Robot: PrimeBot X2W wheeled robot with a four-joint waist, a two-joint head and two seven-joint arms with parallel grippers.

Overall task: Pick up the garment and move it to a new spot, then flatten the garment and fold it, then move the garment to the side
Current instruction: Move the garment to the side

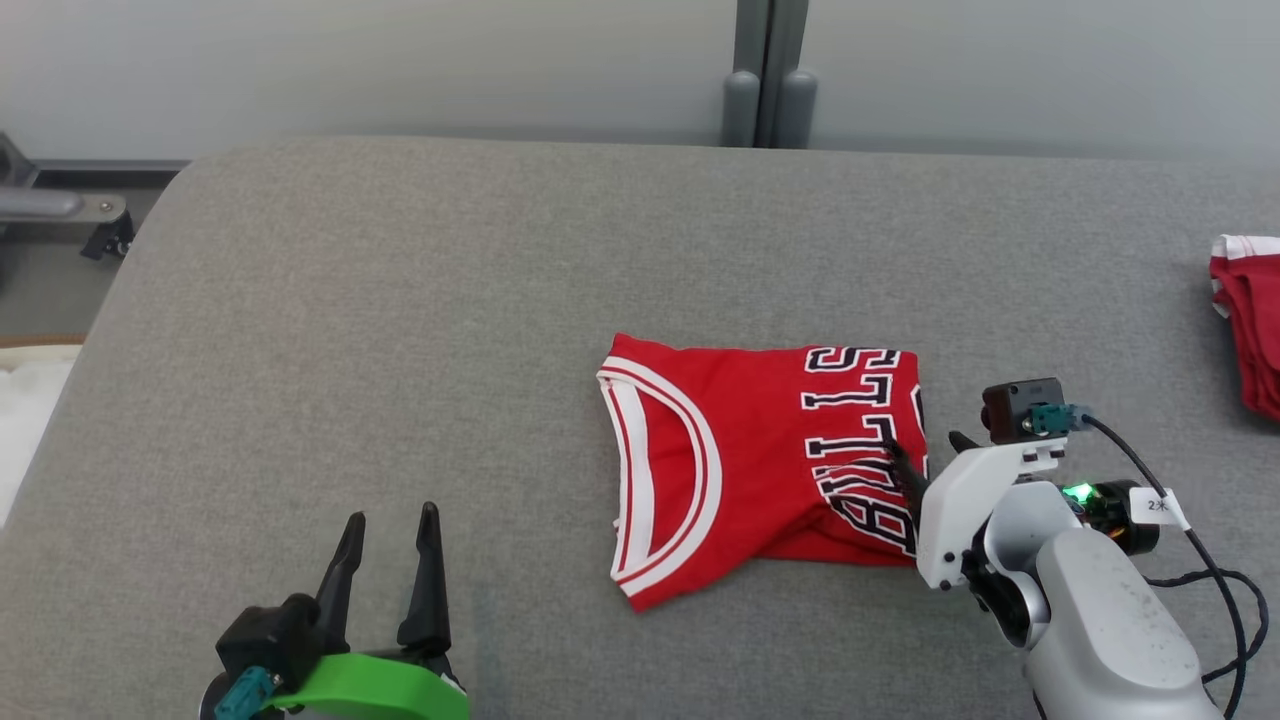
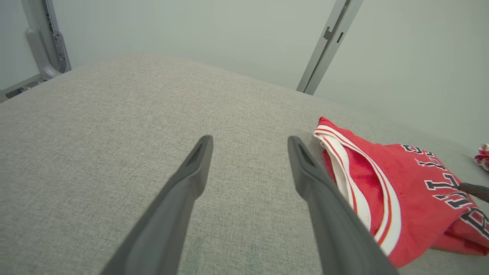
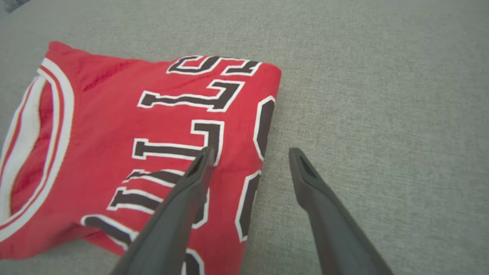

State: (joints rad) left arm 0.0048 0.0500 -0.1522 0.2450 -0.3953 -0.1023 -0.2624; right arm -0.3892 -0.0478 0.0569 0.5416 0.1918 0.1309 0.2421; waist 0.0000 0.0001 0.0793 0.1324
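Note:
The garment (image 1: pixel 760 460) is a red jersey with white-trimmed collar and black letters, folded into a rough square on the grey table (image 1: pixel 400 300). In the right wrist view the garment (image 3: pixel 133 145) lies left of centre. My right gripper (image 1: pixel 925 450) is open at the garment's right edge, one finger over the lettering, the other over bare table; the right gripper (image 3: pixel 250 152) holds nothing. My left gripper (image 1: pixel 390 520) is open near the table's front left, apart from the garment (image 2: pixel 401 198). The left gripper (image 2: pixel 250 141) has only table between its fingers.
Another red and white cloth (image 1: pixel 1250 330) lies at the table's far right edge. A grey post (image 1: pixel 768 75) stands behind the table against the pale wall. A cable (image 1: pixel 1210 570) loops from my right wrist.

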